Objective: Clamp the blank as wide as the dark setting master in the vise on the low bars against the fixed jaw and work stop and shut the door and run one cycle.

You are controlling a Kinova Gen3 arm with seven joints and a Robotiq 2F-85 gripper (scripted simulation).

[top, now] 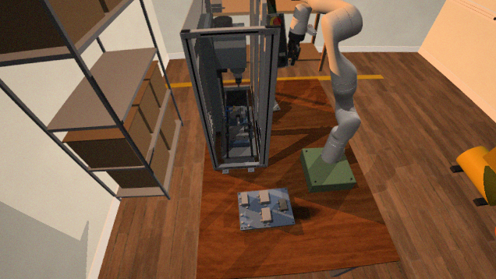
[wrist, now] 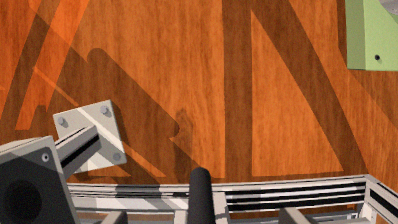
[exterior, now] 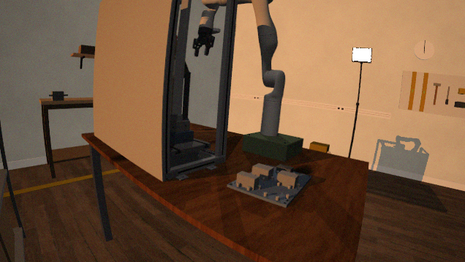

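My gripper (top: 293, 61) (exterior: 202, 54) (wrist: 206, 218) is open and empty, high beside the guard near the control column (top: 280, 43) (wrist: 30, 182). In the wrist view a dark upright rod (wrist: 200, 192) stands between the fingertips. The plate (top: 251, 212) (exterior: 254, 194) carries the dark setting master (top: 282, 205) (exterior: 284, 167) and three upright pale blanks, one of them (top: 266, 215) (exterior: 287, 179) nearer its front edge. One pin group on the plate has no block. The vise (top: 238, 117) is inside the guard (top: 273, 97) (exterior: 223, 84); its contents, the door's state, the buttons and the lamp are unclear.
The green robot base (top: 329, 173) (exterior: 272, 146) (wrist: 362, 35) stands right of the guard. The column's foot plate (wrist: 112, 130) lies on the table beside the guard's lower rail (wrist: 300, 192). The spindle (top: 238, 74) hangs above the vise. A shelf rack (top: 105, 86) stands left.
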